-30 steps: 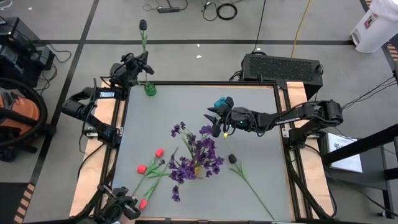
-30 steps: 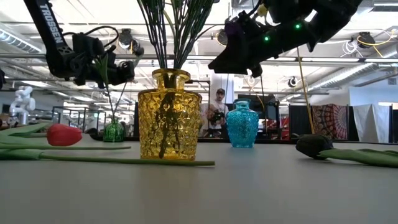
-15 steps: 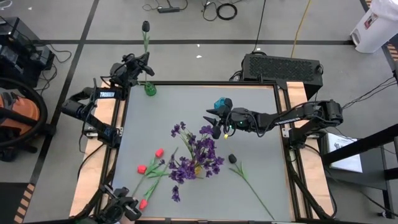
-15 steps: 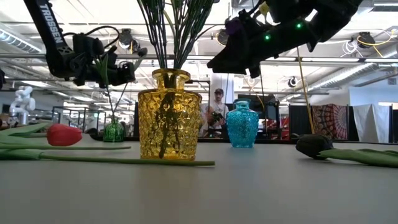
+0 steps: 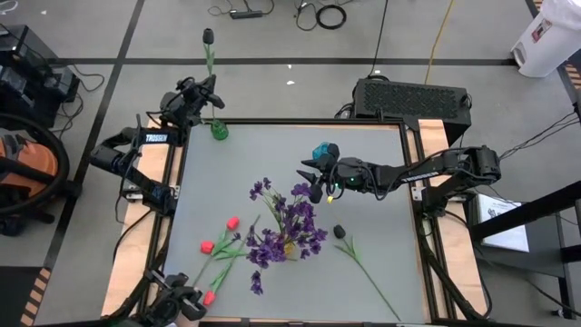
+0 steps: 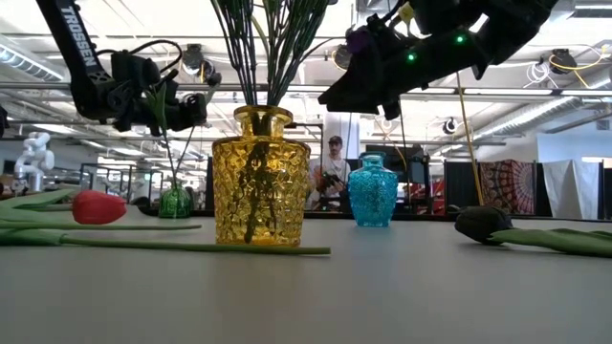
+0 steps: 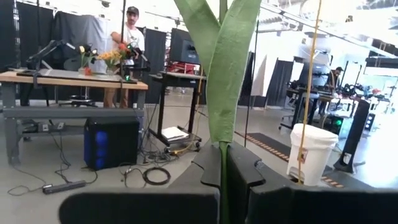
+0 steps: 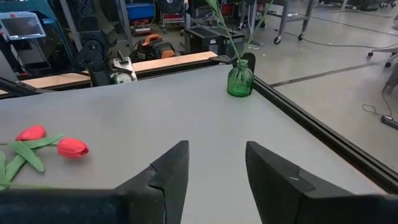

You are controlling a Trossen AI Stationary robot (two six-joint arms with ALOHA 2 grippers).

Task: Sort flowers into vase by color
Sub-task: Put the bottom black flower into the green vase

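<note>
Black bloom (image 5: pixel 208 36) slightly shifted, glass vase (image 5: pixel 219 130).

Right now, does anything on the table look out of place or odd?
Nothing is spilled or broken. Red tulips and one black flower lie flat on the table, unsorted; purple sprays fill the yellow vase.

Beyond the grey surface (image 5: pixel 363 191) lie a black perforated box (image 5: pixel 413 97), a white bin (image 5: pixel 547 38) and loose cables (image 5: pixel 320 14) on the floor, an orange vacuum (image 5: pixel 20 173) at one side, and a person (image 6: pixel 334 172) standing in the room behind.
</note>
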